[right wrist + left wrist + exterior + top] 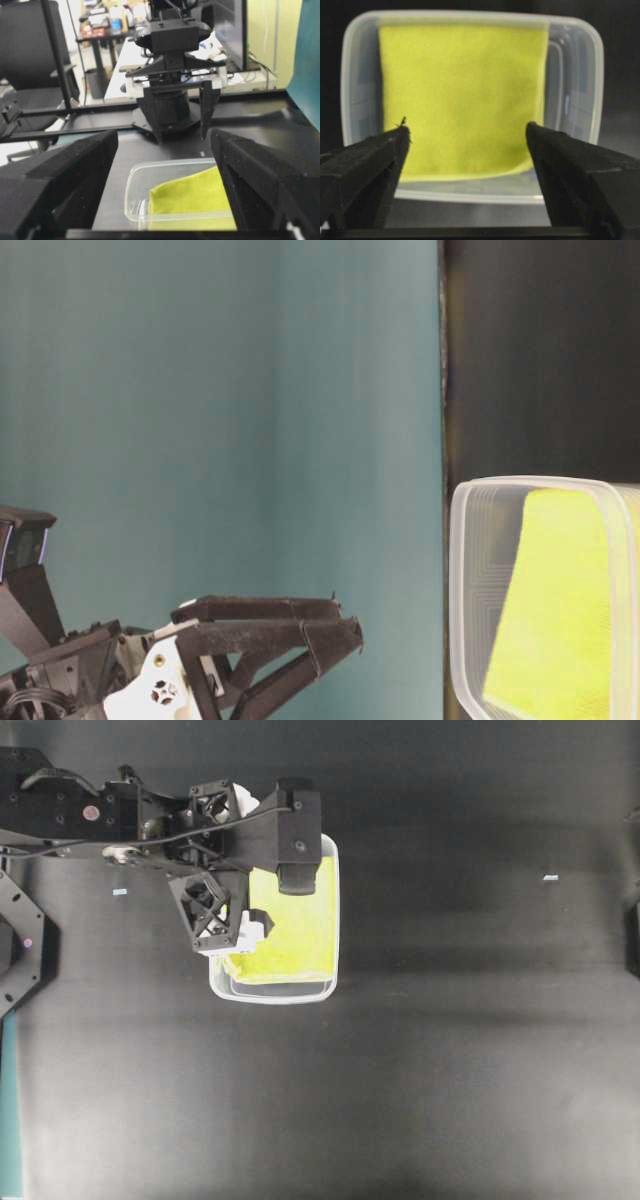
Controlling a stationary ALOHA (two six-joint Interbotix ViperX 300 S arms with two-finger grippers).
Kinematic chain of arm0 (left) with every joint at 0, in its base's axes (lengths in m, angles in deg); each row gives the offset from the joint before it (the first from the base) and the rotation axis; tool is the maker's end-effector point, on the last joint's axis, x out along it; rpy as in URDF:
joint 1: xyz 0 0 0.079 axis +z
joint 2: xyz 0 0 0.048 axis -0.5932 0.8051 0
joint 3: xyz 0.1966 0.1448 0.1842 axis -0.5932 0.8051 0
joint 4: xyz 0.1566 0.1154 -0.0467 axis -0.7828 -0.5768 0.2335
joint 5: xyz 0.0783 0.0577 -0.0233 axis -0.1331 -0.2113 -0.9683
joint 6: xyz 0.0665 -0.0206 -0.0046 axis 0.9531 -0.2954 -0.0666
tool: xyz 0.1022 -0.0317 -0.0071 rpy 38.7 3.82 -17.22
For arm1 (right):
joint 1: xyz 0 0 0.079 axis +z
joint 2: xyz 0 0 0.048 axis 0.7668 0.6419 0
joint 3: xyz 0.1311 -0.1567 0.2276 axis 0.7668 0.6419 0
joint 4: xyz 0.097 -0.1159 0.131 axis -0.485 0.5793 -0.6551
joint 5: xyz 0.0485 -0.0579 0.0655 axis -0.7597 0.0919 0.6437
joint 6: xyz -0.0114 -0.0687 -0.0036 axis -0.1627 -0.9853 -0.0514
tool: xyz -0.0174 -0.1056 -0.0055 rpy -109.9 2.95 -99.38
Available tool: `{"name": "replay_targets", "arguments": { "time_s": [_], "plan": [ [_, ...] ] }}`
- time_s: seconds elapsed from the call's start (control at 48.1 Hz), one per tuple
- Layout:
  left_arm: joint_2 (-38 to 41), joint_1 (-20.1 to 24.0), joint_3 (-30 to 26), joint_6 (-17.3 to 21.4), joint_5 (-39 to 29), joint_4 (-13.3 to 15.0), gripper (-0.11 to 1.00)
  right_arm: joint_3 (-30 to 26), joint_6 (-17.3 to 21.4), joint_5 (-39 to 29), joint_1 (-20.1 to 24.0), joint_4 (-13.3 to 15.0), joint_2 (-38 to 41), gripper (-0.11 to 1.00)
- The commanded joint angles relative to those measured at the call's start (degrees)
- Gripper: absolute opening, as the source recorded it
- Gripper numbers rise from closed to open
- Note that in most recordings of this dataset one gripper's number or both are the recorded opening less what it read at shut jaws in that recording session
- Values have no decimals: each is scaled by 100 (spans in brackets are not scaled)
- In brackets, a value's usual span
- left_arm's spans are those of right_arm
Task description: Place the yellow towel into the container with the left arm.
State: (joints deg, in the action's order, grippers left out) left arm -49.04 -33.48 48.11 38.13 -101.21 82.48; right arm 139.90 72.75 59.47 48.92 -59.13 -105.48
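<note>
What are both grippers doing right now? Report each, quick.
Left gripper: open, holding nothing; the yellow towel lies in the container beneath it.
Right gripper: open, empty.

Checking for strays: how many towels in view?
1. The yellow towel lies inside the clear tub, below the open left hand. None elsewhere on the table; the arm hides part of the tub overhead.

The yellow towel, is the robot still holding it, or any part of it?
No, nothing is held. The yellow towel lies inside the container, and the left gripper is open above it. The right gripper is open and empty too.
</note>
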Motion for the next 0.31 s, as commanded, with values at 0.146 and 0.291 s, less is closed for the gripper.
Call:
{"name": "replay_targets", "arguments": {
  "time_s": [0.146, 0.291],
  "plan": [
    [-492, -88, -70, -70, 220, -26, 90, -53, 9, 62, -9, -18, 35, 73],
    [-1125, -123, -18, -88, 439, -18, 89, -53, 0, 62, 0, -18, 35, 73]
  ]
}}
